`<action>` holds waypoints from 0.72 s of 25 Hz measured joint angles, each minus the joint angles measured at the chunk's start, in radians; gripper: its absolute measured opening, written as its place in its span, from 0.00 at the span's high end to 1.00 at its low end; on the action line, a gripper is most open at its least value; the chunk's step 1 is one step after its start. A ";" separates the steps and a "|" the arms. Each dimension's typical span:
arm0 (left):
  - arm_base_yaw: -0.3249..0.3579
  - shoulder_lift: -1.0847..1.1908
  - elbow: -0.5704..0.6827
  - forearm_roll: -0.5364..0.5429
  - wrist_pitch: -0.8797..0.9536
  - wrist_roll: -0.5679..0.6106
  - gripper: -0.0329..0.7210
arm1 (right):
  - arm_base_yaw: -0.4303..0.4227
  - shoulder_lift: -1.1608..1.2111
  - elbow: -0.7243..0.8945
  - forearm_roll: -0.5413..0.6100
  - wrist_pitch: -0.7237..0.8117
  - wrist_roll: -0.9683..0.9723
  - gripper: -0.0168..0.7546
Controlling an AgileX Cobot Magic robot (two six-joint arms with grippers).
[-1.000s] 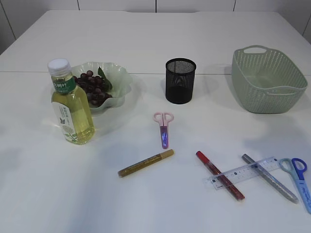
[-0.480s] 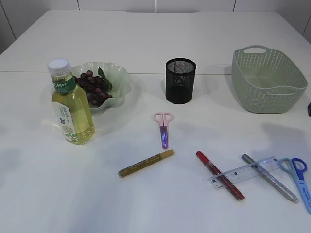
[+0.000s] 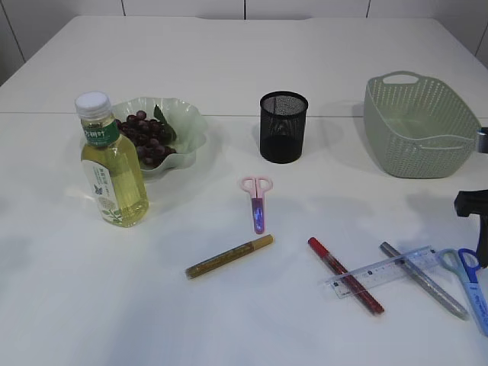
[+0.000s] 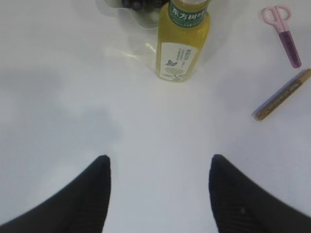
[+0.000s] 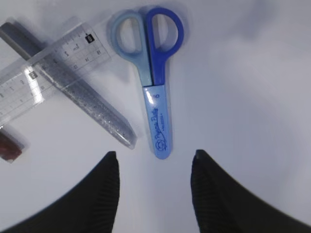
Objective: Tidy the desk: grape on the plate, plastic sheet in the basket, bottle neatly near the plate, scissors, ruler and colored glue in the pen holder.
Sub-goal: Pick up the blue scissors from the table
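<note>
Bright, even light from above falls on the white table (image 3: 229,69), leaving only soft, pale shadows. The bottle (image 3: 113,164) casts a faint one toward the near left. In the right wrist view the clear ruler (image 5: 48,73) shows white glare, and the table is washed out. The left wrist view is slightly soft, with dim grey patches at its left.

Relative to the pen holder (image 3: 284,126): plate (image 3: 191,130) and bottle (image 3: 112,163) left, basket (image 3: 422,135) right, ruler (image 3: 381,271) in front, rightward.
</note>
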 joint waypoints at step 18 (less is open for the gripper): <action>0.000 0.000 -0.001 0.000 0.006 0.000 0.36 | 0.000 0.124 0.037 -0.020 -0.174 -0.004 0.48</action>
